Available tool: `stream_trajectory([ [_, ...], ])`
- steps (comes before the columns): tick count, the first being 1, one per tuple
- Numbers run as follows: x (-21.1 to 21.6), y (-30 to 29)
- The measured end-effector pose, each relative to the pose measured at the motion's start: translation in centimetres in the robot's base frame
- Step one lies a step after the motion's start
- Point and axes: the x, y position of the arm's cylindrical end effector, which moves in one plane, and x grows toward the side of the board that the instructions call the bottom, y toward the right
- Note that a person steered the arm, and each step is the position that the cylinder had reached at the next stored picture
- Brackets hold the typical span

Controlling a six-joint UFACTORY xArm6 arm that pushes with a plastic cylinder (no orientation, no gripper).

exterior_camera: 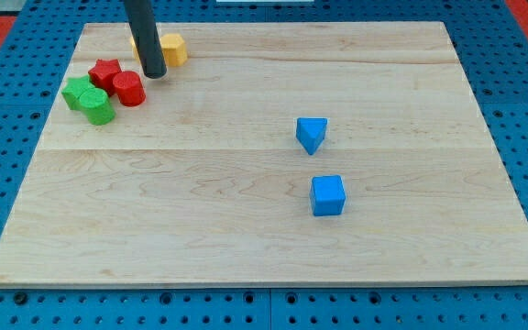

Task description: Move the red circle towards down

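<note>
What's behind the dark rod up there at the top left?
A yellow block sits behind the rod, which covers its left part, so its shape is unclear. My tip is just behind and to the right of the red circle.

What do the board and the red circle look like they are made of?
The board: pale wood, matte, judging by visible grain and plank seams. The red circle: uniform matte red, probably painted wood or plastic; no grain shows, so uncertain.

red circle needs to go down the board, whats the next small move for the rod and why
Probably a short push toward the view's bottom. My tip sits just behind and slightly right of the red circle, close to it, so it should first nudge a little left to centre on it. The green blocks and the red star crowd its left side, so an off-centre push could drag them along.
</note>
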Motion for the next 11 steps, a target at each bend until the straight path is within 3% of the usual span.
stream_trajectory([
  [2,0.3,-3.2],
  [5,6.2,-5.1],
  [7,12.6,-1.4],
  [11,19.5,8.5],
])
